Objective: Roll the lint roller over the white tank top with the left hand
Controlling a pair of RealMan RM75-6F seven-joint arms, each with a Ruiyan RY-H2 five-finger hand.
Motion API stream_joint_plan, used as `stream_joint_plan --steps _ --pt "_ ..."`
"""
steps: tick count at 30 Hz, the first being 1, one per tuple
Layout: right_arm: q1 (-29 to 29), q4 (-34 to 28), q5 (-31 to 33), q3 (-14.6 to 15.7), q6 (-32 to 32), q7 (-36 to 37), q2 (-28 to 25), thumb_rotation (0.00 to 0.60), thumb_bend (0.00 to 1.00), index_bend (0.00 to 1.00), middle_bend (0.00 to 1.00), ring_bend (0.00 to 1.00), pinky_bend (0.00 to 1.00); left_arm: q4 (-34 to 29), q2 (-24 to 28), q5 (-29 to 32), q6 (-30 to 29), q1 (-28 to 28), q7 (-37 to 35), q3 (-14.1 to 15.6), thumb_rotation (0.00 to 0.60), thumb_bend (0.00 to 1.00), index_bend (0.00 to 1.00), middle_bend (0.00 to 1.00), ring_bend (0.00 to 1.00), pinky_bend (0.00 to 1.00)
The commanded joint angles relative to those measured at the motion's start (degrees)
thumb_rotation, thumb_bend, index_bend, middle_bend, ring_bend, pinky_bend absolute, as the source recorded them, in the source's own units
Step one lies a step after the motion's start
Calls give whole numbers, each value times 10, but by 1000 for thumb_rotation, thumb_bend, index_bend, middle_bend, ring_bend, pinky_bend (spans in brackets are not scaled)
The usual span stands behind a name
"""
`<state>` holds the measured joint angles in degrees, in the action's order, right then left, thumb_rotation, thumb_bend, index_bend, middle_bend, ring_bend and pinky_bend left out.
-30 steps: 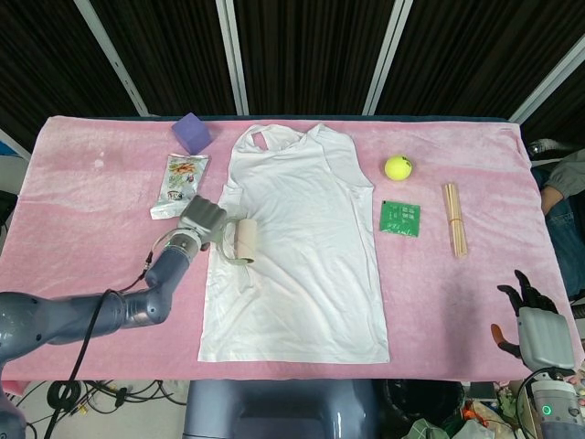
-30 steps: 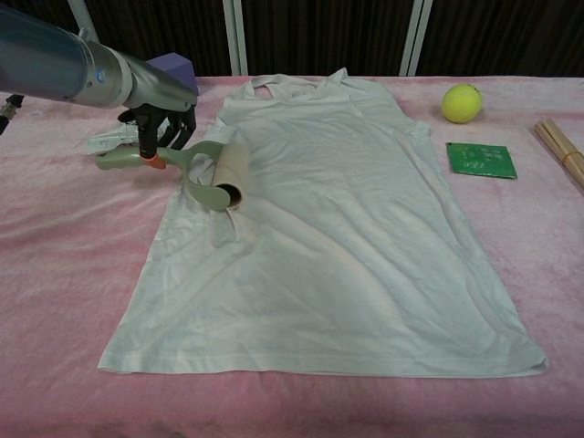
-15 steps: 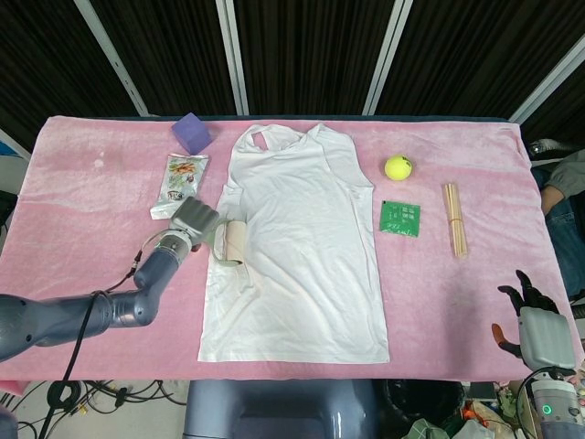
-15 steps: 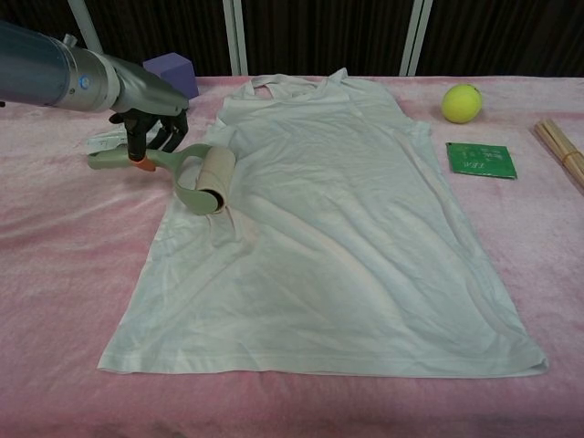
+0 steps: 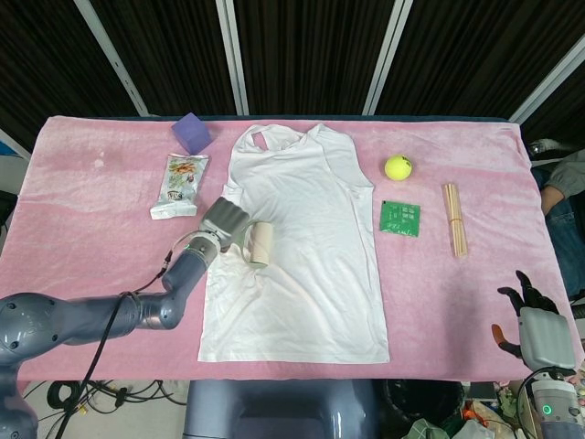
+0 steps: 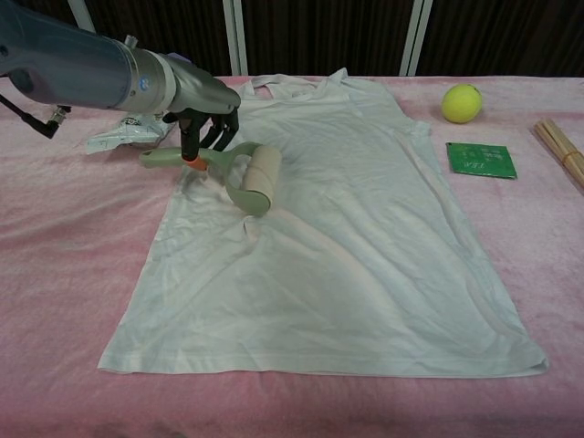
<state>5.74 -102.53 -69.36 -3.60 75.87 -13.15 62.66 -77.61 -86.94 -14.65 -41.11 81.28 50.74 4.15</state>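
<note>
The white tank top (image 5: 302,247) (image 6: 338,246) lies flat on the pink cloth, neck toward the far side. My left hand (image 5: 225,221) (image 6: 205,114) grips the pale green handle of the lint roller (image 5: 257,245) (image 6: 258,179). The roller's beige drum rests on the top's left part, where the fabric is wrinkled. My right hand (image 5: 533,322) hangs off the table's near right corner with its fingers apart, holding nothing; the chest view does not show it.
A snack packet (image 5: 180,186) and a purple block (image 5: 191,132) lie left of the top. A yellow ball (image 5: 398,167), a green packet (image 5: 400,218) and a bundle of wooden sticks (image 5: 454,219) lie to its right.
My left hand first drew the roller left toward the top's edge, then pushed it right, further onto the fabric. The right hand has not moved.
</note>
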Motion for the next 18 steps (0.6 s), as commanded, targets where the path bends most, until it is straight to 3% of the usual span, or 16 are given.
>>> stream_joint_plan --steps 1,18 --pt "0 0 0 0 0 1 0 600 277 291 27 159 197 7 -15 16 -1 14 13 -4 600 584 746 717 547 722" --pt "1 0 2 0 -2 1 -1 600 277 293 27 159 197 71 -93 96 -6 71 45 -49 600 584 746 717 547 722"
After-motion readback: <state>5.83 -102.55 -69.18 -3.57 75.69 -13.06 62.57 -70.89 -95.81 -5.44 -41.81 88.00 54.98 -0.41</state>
